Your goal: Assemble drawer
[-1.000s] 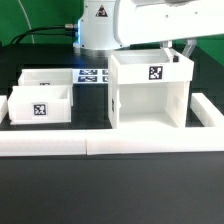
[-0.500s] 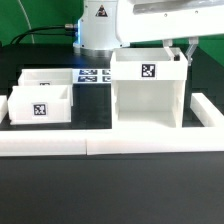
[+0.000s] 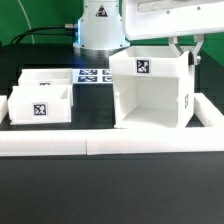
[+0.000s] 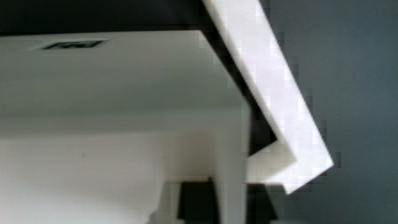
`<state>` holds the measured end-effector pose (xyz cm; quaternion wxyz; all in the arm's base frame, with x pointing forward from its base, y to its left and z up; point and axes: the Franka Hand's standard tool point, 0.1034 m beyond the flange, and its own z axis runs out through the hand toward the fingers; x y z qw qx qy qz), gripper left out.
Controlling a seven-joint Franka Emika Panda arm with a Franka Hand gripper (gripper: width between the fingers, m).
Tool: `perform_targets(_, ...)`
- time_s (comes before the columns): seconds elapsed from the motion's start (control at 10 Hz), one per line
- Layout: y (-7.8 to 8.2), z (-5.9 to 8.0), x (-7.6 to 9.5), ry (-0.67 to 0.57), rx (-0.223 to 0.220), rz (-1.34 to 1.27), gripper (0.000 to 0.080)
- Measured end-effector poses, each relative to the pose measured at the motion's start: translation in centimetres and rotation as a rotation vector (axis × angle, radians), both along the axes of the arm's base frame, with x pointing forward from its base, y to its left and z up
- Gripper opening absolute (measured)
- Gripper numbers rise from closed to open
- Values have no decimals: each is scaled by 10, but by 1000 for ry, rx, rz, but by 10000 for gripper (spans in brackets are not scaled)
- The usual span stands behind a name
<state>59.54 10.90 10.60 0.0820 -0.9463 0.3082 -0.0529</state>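
Note:
The drawer housing [image 3: 150, 95], a tall white open-fronted box with a square tag on top, stands at the exterior view's right, upright and turned so its open front shows. My gripper [image 3: 186, 52] is shut on the housing's upper back-right wall. In the wrist view my gripper [image 4: 228, 205] has two dark fingers [image 4: 194, 203] either side of a thin white wall of the housing [image 4: 125, 110]. Two shallow white trays stand at the exterior view's left, one in front [image 3: 40, 105] with a tag on its face, one behind it [image 3: 48, 78].
The long low white border wall [image 3: 100, 143] runs across the front and up the right side [image 3: 208, 108]. The marker board [image 3: 93, 74] lies behind, between trays and housing. The robot's white base [image 3: 98, 25] stands at the back.
The housing has been turned in my grip. Its top tag has shifted toward the exterior view's left and upward, and its open front faces more to the left. The trays have not moved.

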Motion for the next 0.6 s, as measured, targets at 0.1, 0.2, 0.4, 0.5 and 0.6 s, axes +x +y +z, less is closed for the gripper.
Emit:
perform_targets(0.1, -3, 0, 4, -2, 2, -28, 38)
perform_targets(0.2, -4, 0, 5, -3, 8, -65, 38)
perform_targets(0.4, 0, 3, 7, 0, 39, -168, 38)
perform_targets(0.5, 0, 4, 7, 3, 48, -199, 38)
perform_targets(0.6, 0, 4, 7, 13, 65, -270, 38)
